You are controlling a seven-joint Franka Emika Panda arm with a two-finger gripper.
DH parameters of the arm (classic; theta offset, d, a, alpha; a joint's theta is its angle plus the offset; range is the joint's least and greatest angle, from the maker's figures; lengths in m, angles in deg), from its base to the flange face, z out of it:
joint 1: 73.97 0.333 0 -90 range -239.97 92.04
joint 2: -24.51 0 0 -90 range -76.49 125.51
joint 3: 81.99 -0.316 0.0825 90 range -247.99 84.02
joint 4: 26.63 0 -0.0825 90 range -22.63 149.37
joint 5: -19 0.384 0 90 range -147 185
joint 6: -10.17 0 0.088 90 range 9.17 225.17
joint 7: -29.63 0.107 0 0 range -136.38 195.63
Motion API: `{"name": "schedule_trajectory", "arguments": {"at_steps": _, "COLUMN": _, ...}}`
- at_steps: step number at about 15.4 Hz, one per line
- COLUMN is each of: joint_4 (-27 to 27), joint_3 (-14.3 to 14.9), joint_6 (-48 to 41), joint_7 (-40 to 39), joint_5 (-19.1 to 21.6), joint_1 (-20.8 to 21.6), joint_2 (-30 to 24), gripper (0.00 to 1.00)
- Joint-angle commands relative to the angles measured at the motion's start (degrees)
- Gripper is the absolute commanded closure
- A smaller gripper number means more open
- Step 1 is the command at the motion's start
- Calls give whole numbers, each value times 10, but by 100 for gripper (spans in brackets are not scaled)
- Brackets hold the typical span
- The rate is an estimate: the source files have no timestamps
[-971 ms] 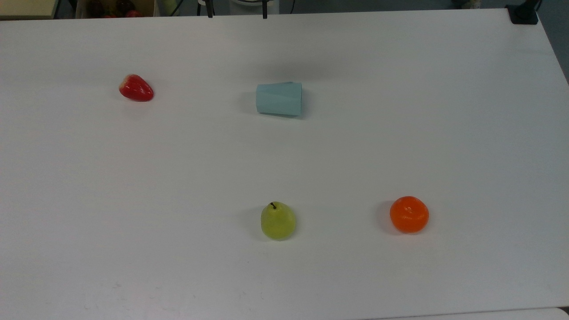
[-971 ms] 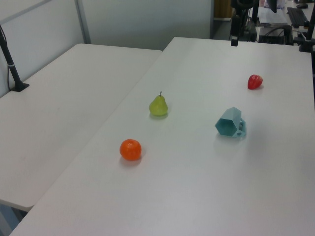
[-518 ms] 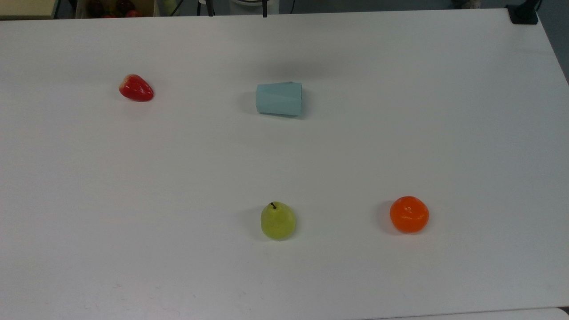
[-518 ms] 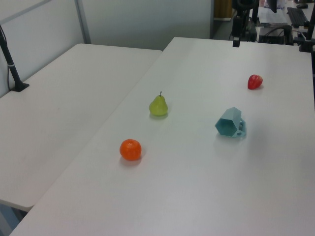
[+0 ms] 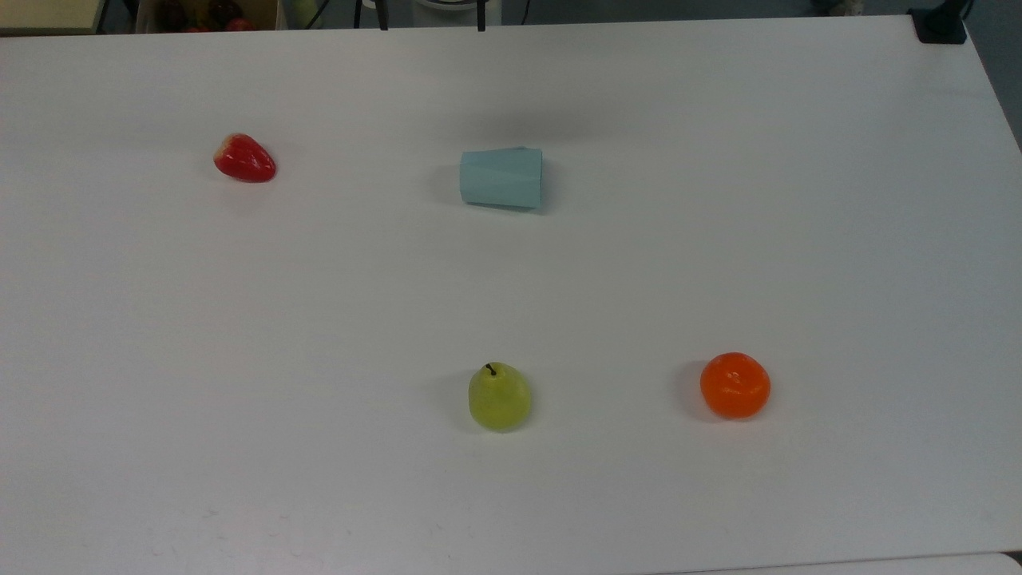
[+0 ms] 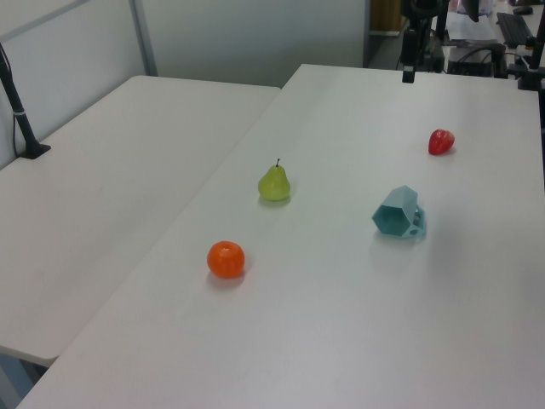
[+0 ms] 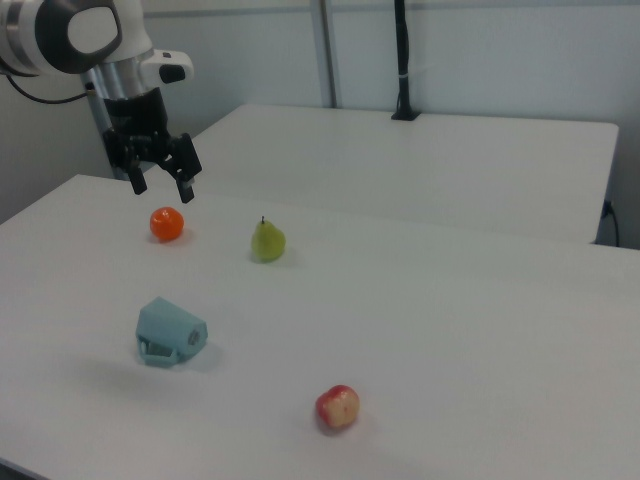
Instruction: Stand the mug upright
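A: Where is the mug (image 5: 501, 178)?

B: It lies on its side on the white tabletop (image 5: 718, 239), nearer the far edge in the top view, about midway between the side edges. In the top view its wider rim end points to the top view's right and its narrower base to the top view's left. In the left view its hexagonal mouth (image 6: 392, 215) faces the camera, and its handle (image 6: 415, 227) sits low, at the tabletop.

A: And the end effector (image 7: 159, 178)?

B: In the right view it hangs in the air above the tabletop, well apart from the mug, with its two dark fingers (image 7: 186, 181) spread and nothing between them. It sits over the far edge region in the top view.

A: What else is on the tabletop?

B: A red strawberry (image 5: 244, 158) lies toward the top view's left, level with the mug. A green pear (image 5: 499, 396) stands nearer the near edge, roughly in line with the mug. The orange rests to the top view's right of the pear. All four things lie well apart, none touching.

A: Anything beside the tabletop?

B: In the left view a second white table (image 6: 111, 170) adjoins it along the long edge.
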Motion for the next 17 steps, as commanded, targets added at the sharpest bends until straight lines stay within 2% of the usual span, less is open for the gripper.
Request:
{"name": "schedule_trajectory", "arguments": {"at_steps": 1, "joint_4": 7, "joint_3": -23, "joint_6": -3, "joint_7": 14, "joint_5": -9, "joint_1": 15, "joint_2": -5, "gripper": 0}}
{"name": "schedule_trajectory", "arguments": {"at_steps": 6, "joint_4": 10, "joint_3": -109, "joint_6": -3, "joint_7": 102, "joint_5": -17, "joint_1": 16, "joint_2": -6, "gripper": 0}}
{"name": "schedule_trajectory", "arguments": {"at_steps": 10, "joint_4": 20, "joint_3": -167, "joint_6": -1, "joint_7": 166, "joint_5": -59, "joint_1": 17, "joint_2": 5, "gripper": 0}}
{"name": "schedule_trajectory", "arguments": {"at_steps": 17, "joint_4": 22, "joint_3": -173, "joint_6": -16, "joint_7": 272, "joint_5": -218, "joint_1": 89, "joint_2": 68, "gripper": 0}}
